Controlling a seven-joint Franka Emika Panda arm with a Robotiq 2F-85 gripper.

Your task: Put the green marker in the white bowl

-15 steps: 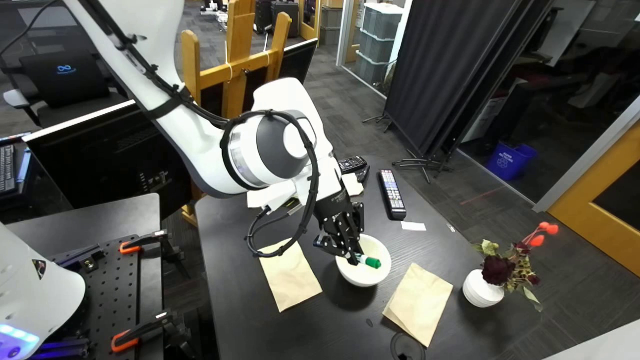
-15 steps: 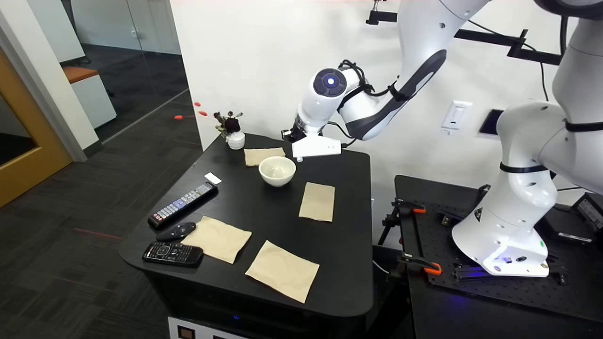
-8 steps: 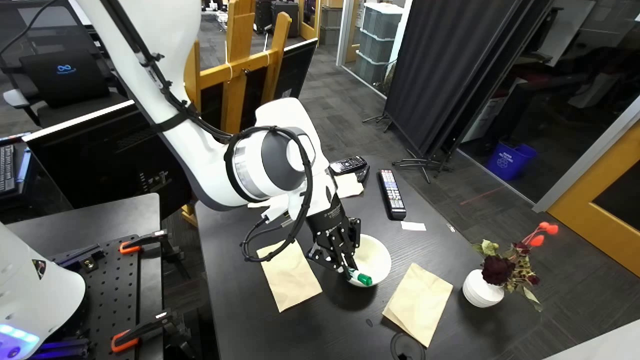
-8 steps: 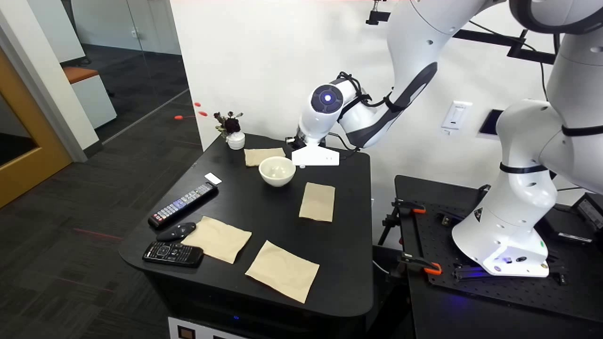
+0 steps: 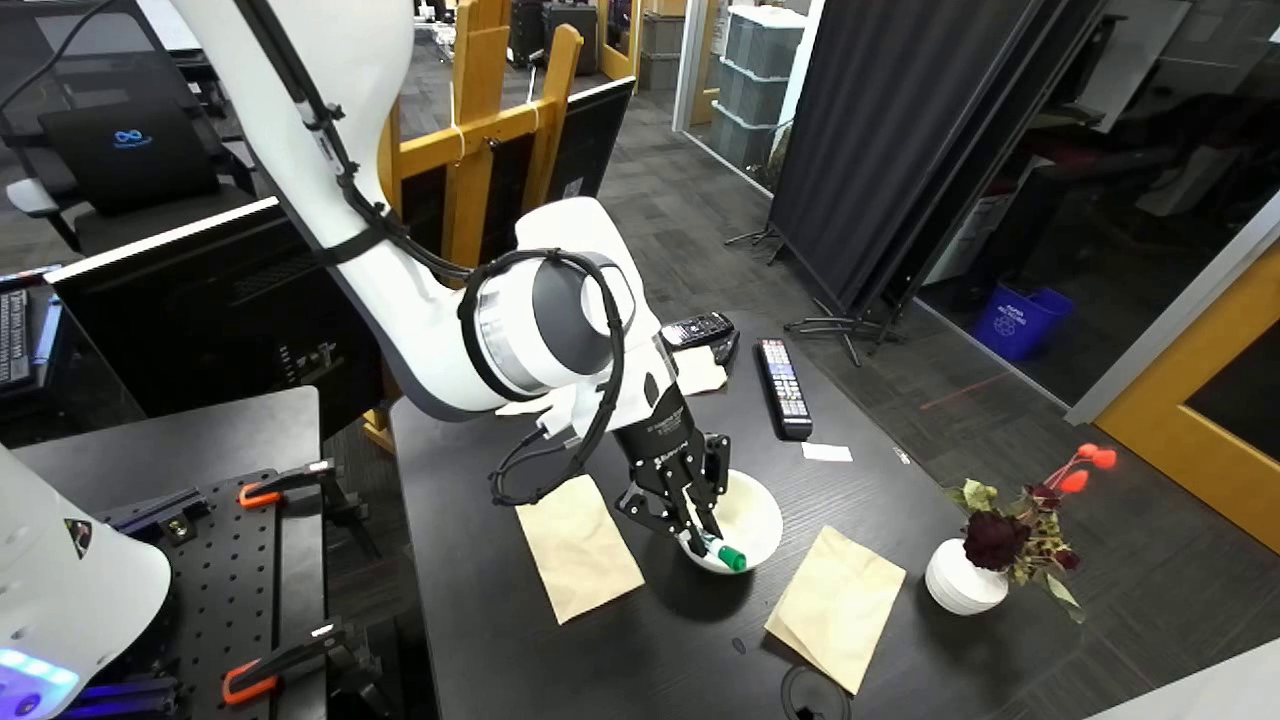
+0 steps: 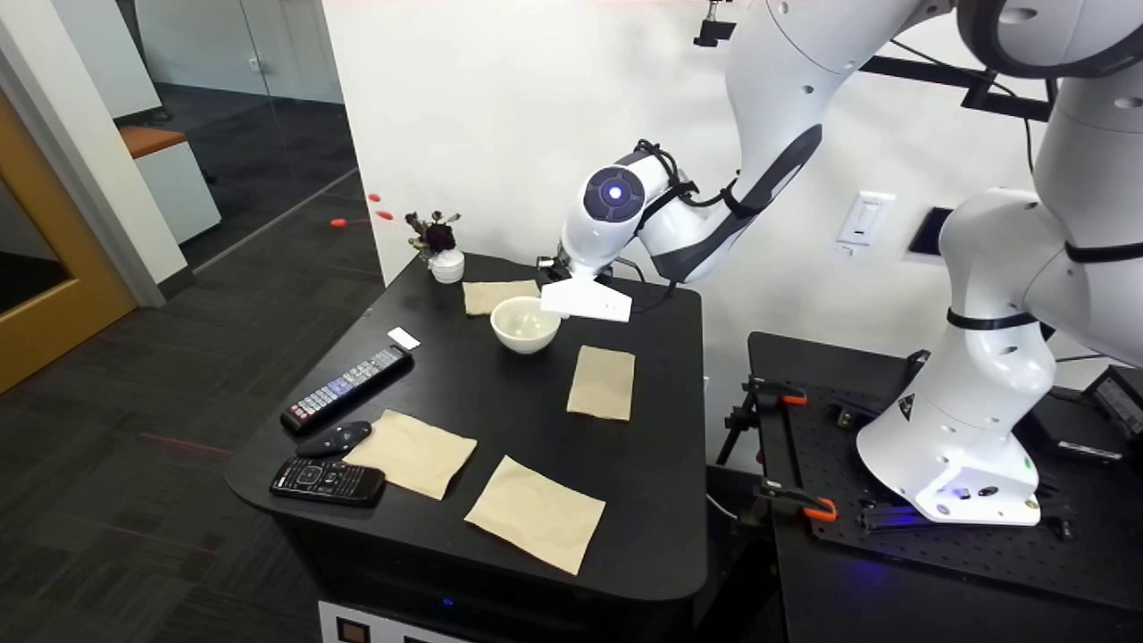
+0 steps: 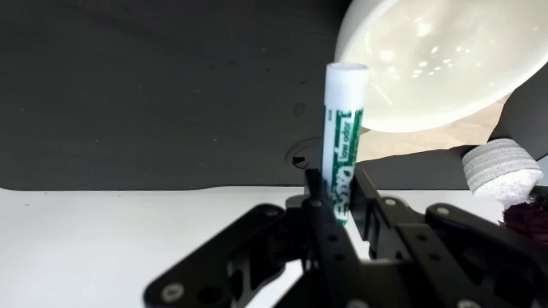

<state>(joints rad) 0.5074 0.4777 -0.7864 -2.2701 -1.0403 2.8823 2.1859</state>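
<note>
Arm (image 5: 430,335): wht w/ dk grey patches (image 5: 572,315), blk straps (image 5: 350,247), looped blk cable (image 5: 616,355); rnd dk disc (image 6: 613,195), lit ctr. Gripper (image 7: 338,184): blk, pale rnd screws (image 7: 173,292). Base (image 5: 85,580): wht, blue lt strip (image 5: 38,667).

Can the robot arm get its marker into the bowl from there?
Probably yes: the pincer holds the marker near the bowl, whose top looks open, and I see nothing blocking the way.

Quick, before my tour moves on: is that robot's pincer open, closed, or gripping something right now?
Pincer: closed, holding the slim, stick-shaped green-and-white marker between its fingers.
</note>
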